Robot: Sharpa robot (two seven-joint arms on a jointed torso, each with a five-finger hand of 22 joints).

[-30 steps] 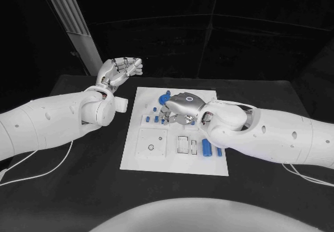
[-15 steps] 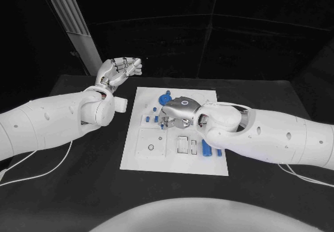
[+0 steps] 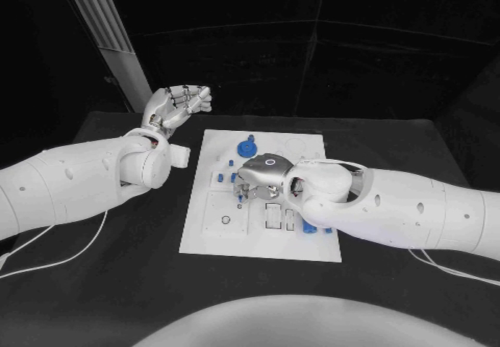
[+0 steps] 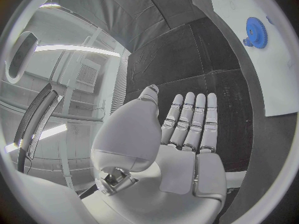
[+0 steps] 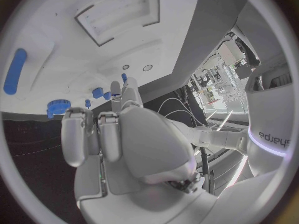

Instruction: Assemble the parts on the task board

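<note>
Parts for this job are small blue pieces on the white task board (image 3: 214, 242), which lies in the middle of the head view on the black table (image 3: 104, 289). A blue gear (image 3: 246, 148) sits toward the upper middle of the board, a row of small blue pegs (image 3: 225, 177) lies left of centre, and a longer blue cylinder (image 3: 309, 228) shows at the lower right, partly under the right forearm.

The right hand (image 3: 263, 177) hovers low over the board's centre, among the pegs; its fingers point down, and I cannot tell whether anything is pinched between them. The left hand (image 3: 179, 103) is raised off the board at the upper left of the frame, fingers straight and side by side, palm bare, holding nothing.

Judging by their look, the pieces are light, rigid plastic, smooth and easy to knock or roll. A peg would best be pinched at its upper end, kept upright; the gear by its toothed rim or hub. Little force should be needed, but a loose pinch could let a peg tilt or slip.
</note>
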